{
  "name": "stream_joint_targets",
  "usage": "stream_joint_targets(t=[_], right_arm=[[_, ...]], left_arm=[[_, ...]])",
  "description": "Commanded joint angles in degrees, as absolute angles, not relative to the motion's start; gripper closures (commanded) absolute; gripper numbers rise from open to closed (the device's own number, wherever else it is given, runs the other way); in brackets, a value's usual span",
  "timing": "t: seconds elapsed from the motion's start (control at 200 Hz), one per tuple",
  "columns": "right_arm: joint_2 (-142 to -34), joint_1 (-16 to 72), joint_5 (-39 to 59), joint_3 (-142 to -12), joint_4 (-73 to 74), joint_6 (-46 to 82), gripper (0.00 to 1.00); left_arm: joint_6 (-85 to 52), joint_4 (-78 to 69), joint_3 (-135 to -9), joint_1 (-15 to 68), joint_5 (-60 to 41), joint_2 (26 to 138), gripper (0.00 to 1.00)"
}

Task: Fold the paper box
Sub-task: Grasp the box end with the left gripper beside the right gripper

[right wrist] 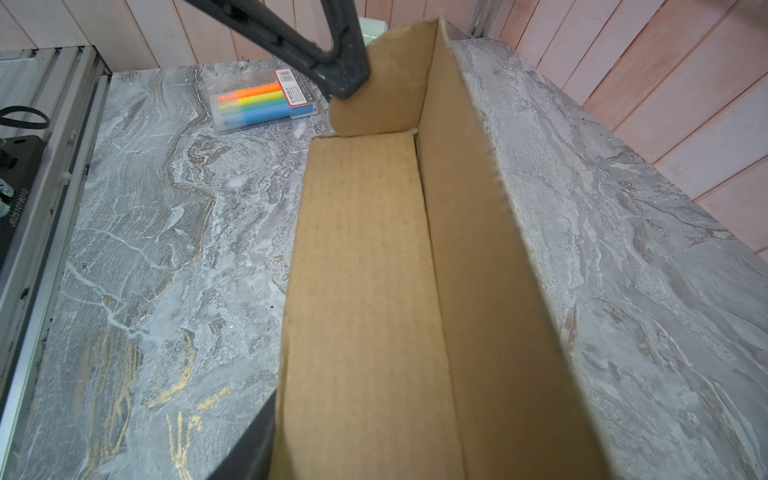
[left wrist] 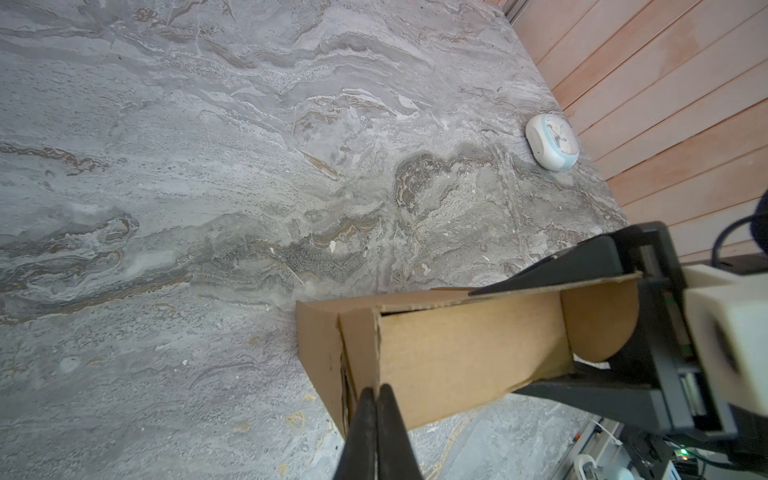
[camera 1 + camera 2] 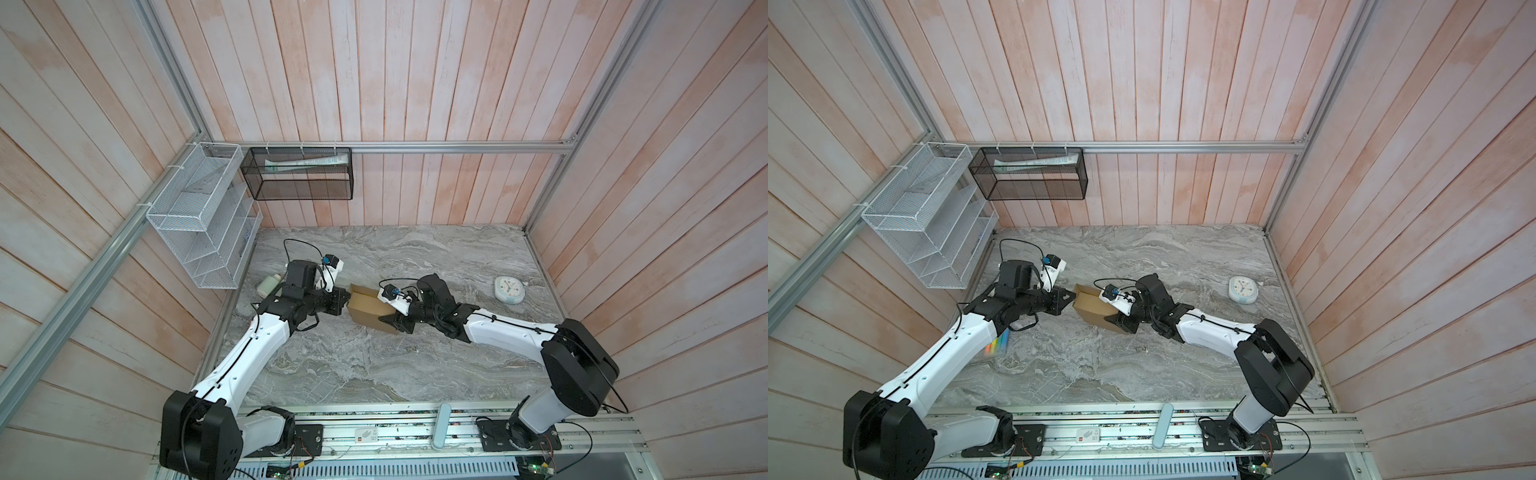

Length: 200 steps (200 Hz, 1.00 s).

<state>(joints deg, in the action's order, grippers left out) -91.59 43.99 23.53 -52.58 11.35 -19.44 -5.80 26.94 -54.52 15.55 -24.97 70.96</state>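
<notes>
Two grippers meet at the paper box (image 3: 368, 309), which is held above the marble table (image 3: 374, 374) between the arms, a little toward the left arm's side. It is half formed: the right wrist view shows a floor panel, one long wall standing, and a rounded end flap (image 1: 374, 87) raised at the far end. The left gripper (image 2: 376, 399) has its jaws pressed together, and they appear to pinch the thin edge of that flap at the box's corner. The right gripper (image 2: 494, 341) stands about half spread, one finger on each long side of the opposite end. It clamps the box across its width, with a second flap (image 2: 598, 322) between its fingers.

The step in hand looks like turning the end flap inward so that a side wall can lock over it. To do it well, the right gripper should act as a firm anchor without crushing the walls. The left one should swing the pinched flap about its crease and not drag the whole box. A pull off the crease line could tear the corner, which looks frayed. A clock (image 3: 509, 290) and a pack of coloured pens (image 1: 266, 102) lie well apart from the work.
</notes>
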Motion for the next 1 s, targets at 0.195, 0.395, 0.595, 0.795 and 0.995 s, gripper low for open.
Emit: stream_joint_targets(t=[0.195,0.395,0.595,0.795,0.995], right_arm=[[-93.6,43.9,25.7,-55.8,8.7,-19.2,0.55],[-93.5,43.9,26.0,-56.0,8.5,-19.3,0.55],[-93.3,43.9,25.9,-55.7,8.4,-19.4,0.51],[-92.7,43.9,25.9,-55.6,8.6,-19.6,0.45],[-91.8,43.9,25.0,-54.7,9.6,-19.6,0.37]], left_arm=[[-4.7,25.9,-52.2,15.9,-21.5,69.7,0.97],[-4.7,25.5,-51.5,15.9,-20.4,69.6,0.98],[-4.7,25.1,-51.0,16.0,-19.4,69.4,0.98],[-4.7,24.9,-50.5,16.2,-19.0,69.3,0.99],[-4.8,24.5,-50.3,16.3,-19.1,69.4,0.99]])
